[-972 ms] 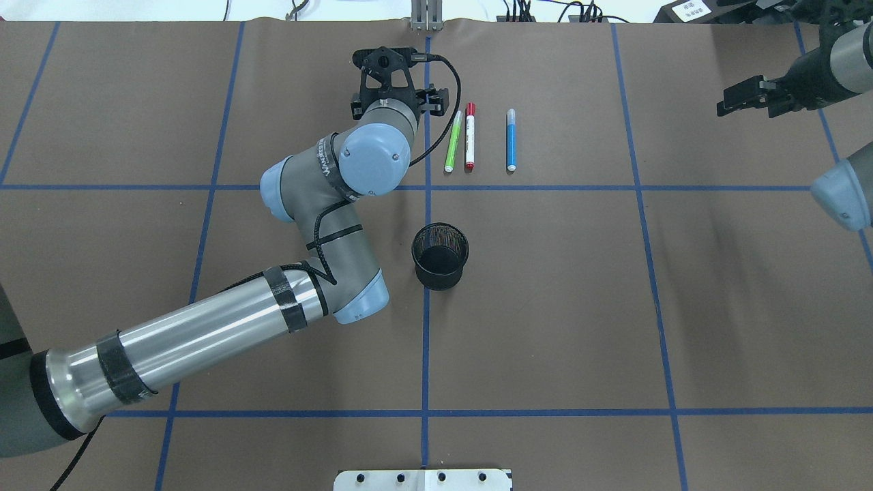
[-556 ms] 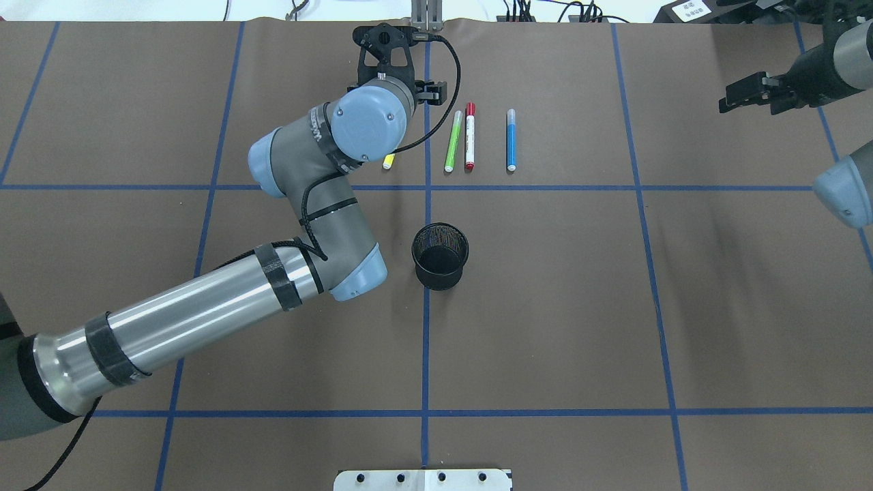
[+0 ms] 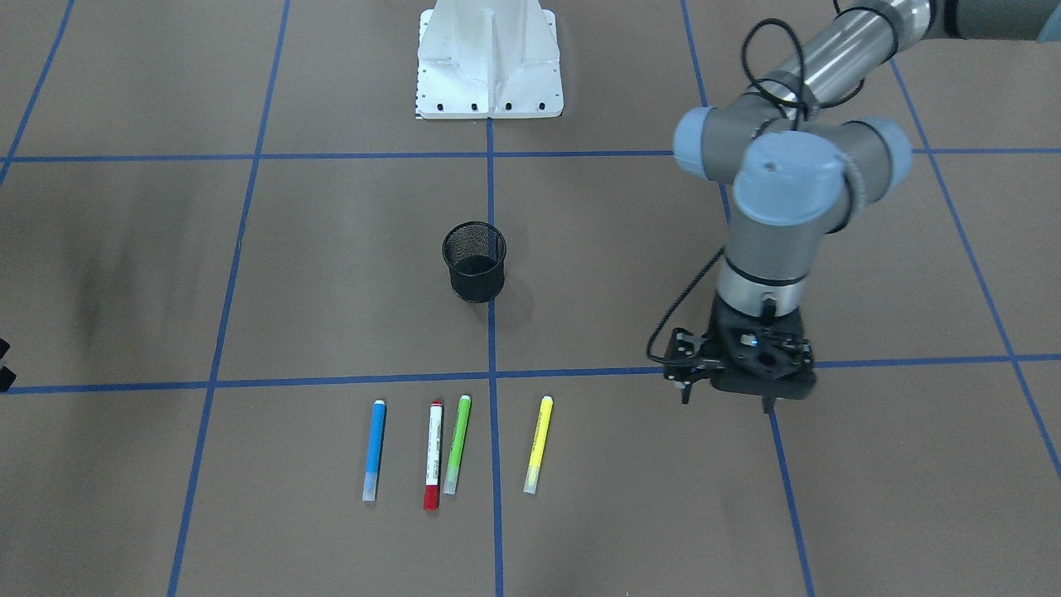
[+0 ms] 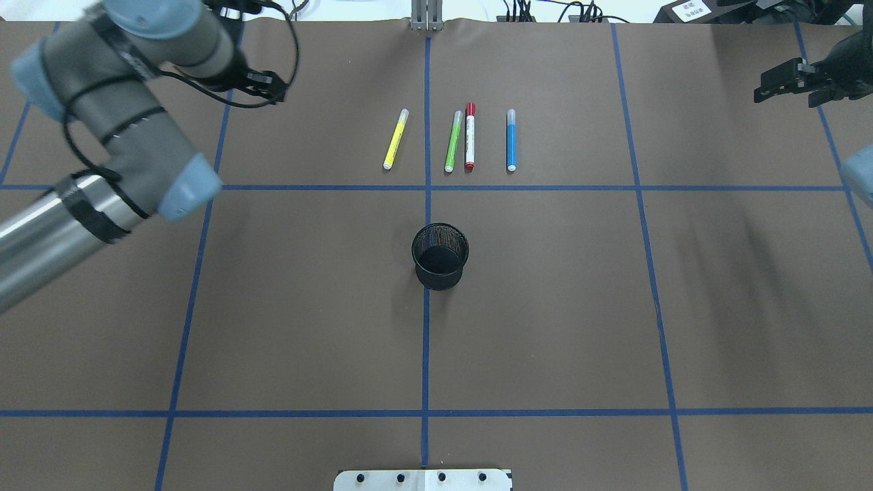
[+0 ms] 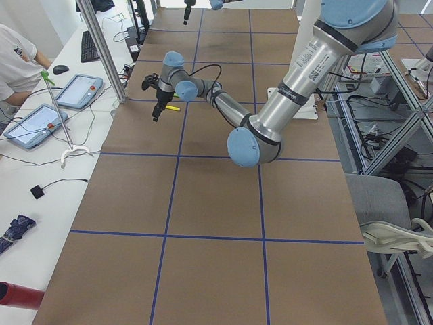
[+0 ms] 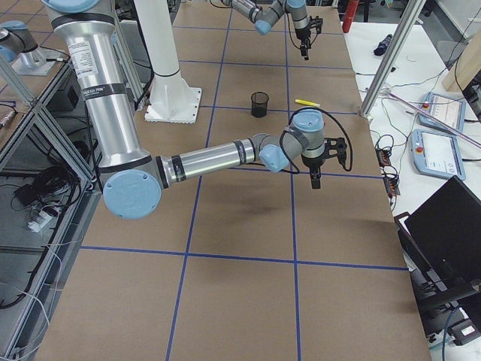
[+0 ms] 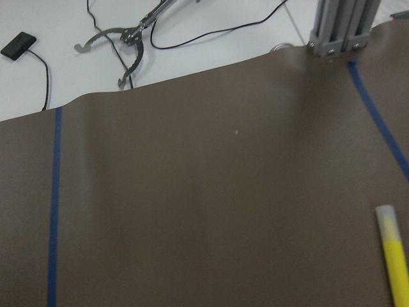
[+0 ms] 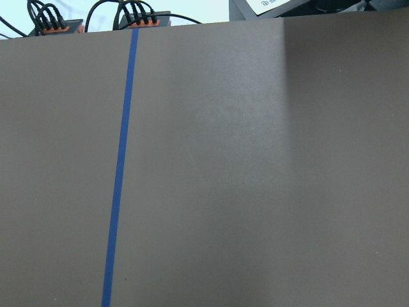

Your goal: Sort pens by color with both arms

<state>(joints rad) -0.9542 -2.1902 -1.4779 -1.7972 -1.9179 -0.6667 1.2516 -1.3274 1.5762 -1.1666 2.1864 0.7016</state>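
Note:
Four pens lie side by side on the brown table, apart from each other: yellow [image 4: 395, 139], light green [image 4: 453, 141], white with red cap [image 4: 470, 136] and blue [image 4: 511, 140]. They also show in the front view: yellow [image 3: 539, 444], green [image 3: 457, 444], red [image 3: 433, 454], blue [image 3: 375, 449]. My left gripper [image 3: 728, 396] hangs open and empty above the table, well to the side of the yellow pen; in the overhead view it [image 4: 256, 80] is at the far left. The yellow pen's tip [image 7: 396, 249] shows in the left wrist view. My right gripper [image 4: 784, 82] is at the far right, away from the pens; its jaws are unclear.
A black mesh cup [image 4: 440, 256] stands upright at the table's middle, in front of the pens. The white pedestal base [image 3: 489, 62] is at the robot's side. Blue tape lines [image 4: 426, 341] cross the table. Cables and a metal post [image 7: 339, 29] lie at the far edge.
My left arm has swung away from the pens to the far left, uncovering the yellow pen lying left of the green one. The right gripper has drifted slightly further right.

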